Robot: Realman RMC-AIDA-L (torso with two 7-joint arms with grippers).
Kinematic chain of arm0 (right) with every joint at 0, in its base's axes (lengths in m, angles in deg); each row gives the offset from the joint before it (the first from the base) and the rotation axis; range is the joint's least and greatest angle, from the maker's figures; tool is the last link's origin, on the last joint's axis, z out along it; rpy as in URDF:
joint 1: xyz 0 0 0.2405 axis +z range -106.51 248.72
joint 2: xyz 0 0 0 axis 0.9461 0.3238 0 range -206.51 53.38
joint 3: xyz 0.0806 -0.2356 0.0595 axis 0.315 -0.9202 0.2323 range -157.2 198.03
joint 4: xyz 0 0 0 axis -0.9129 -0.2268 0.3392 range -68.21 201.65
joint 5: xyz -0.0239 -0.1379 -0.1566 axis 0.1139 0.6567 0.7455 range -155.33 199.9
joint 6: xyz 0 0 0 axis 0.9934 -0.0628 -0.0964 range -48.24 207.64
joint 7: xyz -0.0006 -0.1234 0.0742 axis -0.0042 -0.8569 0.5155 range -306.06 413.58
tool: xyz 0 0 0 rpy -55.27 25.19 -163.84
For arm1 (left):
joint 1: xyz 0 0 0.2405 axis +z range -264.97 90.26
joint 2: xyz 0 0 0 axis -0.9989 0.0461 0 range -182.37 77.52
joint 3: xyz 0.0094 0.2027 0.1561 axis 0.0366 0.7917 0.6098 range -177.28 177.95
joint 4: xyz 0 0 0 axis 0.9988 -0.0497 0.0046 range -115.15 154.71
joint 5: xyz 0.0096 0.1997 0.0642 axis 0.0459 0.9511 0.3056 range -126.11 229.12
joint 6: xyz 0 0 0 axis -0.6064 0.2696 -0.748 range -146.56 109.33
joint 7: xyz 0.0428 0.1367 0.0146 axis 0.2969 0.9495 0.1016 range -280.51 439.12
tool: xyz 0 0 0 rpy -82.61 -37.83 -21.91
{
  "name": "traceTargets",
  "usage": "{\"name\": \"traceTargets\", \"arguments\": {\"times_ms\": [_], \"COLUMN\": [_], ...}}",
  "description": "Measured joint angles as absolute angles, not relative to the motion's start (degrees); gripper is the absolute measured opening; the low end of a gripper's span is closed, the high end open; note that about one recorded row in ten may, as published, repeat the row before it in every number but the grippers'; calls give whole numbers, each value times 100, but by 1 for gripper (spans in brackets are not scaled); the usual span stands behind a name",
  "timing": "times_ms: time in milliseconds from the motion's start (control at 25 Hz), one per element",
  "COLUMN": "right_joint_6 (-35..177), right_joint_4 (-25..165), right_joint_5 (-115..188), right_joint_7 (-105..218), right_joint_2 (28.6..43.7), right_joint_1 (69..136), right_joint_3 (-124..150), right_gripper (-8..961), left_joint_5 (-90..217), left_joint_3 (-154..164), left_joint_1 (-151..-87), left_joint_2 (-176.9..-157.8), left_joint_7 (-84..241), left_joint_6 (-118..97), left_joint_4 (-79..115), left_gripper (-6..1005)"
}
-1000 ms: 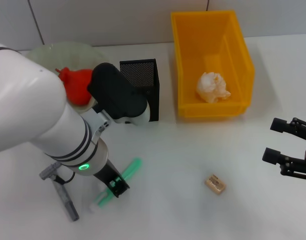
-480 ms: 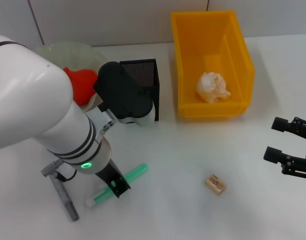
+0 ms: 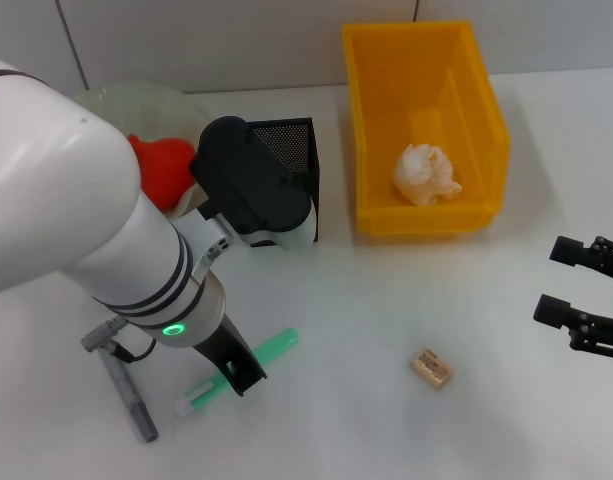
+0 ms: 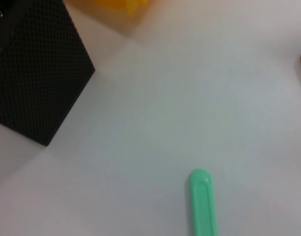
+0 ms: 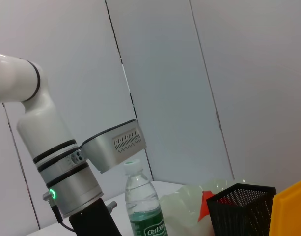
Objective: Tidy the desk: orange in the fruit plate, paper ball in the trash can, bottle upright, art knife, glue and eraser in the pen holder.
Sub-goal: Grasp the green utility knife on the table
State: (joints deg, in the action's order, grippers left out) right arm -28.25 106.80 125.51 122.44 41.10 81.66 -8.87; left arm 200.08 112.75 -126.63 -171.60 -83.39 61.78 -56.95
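My left gripper (image 3: 236, 378) down on the glue (image 3: 269, 351)

Whether its fingers are closed on the glue, I cannot tell; my right gripper (image 3: 578, 291) waits open. Farther back, the pen holder (image 3: 304, 150), then the paper ball (image 3: 426, 172) in the trash can (image 3: 371, 120), the orange (image 3: 158, 170) in the fruit plate (image 3: 106, 100).

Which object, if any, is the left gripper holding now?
Whether the left gripper is holding the glue, I cannot tell; the right gripper holds nothing.

The glue (image 3: 254, 362) is mint green with a white end. The trash can (image 3: 371, 120) is yellow-orange, and the pen holder (image 3: 286, 150) is black mesh.
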Motion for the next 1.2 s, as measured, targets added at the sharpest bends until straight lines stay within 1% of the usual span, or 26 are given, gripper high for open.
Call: {"name": "traceTargets", "arguments": {"times_ms": [200, 520, 720, 960, 1200], "right_joint_6": [-2867, -2885, -2885, -2885, -2884], "right_joint_4": [10680, 10680, 10680, 10680, 10680], "right_joint_5": [12542, 12546, 12542, 12543, 12545], "right_joint_7": [12246, 12249, 12249, 12249, 12249], "right_joint_2": [4112, 4112, 4112, 4112, 4112], "right_joint_1": [8157, 8145, 8145, 8147, 8155], "right_joint_3": [-885, -886, -886, -886, -885], "right_gripper": [839, 839, 838, 838, 838], "left_joint_5": [20030, 20007, 19900, 19838, 19835], "left_joint_3": [11274, 11274, 11275, 11287, 11318], "left_joint_1": [-12655, -12652, -12702, -12723, -12733], "left_joint_2": [-17160, -17161, -17160, -17161, -17161], "left_joint_7": [-8301, -8384, -8322, -8283, -8271], "left_joint_6": [6164, 5933, 5673, 5578, 5589], "left_joint_4": [-5686, -5779, -5612, -5465, -5421], "left_gripper": [-2, 0, 197, 390, 388]}}
